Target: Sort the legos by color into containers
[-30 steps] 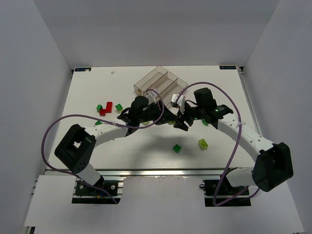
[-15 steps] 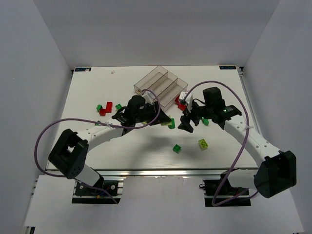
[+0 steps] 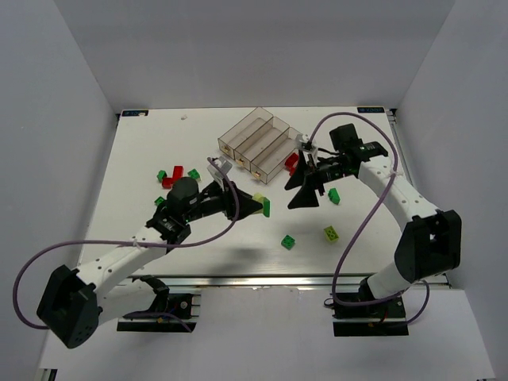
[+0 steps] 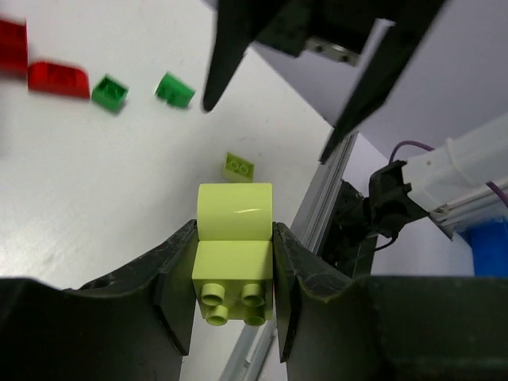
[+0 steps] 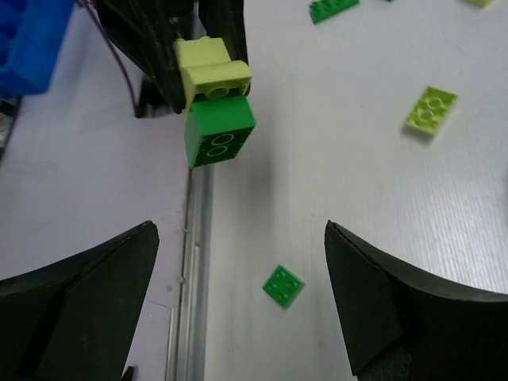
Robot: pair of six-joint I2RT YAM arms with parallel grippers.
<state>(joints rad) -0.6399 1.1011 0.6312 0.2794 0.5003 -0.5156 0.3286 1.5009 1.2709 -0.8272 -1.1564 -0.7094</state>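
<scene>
Left gripper [image 3: 255, 203] clamps a yellow-green brick [image 4: 233, 255] mid-table; right gripper [image 3: 298, 194] gapes empty just right of it.

The left fingers [image 4: 176, 274] press both sides of the yellow-green brick, studs toward the wrist camera. In the right wrist view a green brick [image 5: 219, 131] sits touching its outer end. The pair is held above the table [image 3: 365, 238], just in front of the trays [image 3: 258, 143], which stand at the far middle. The right jaws are spread wide, nothing between them, tips pointing left at the held brick. Loose bricks lie around: a red one [image 3: 291, 163] beside the trays' right end, green [image 3: 288, 241] and yellow-green [image 3: 330, 233] ones nearer, and red and green ones [image 3: 176, 173] far left.
</scene>
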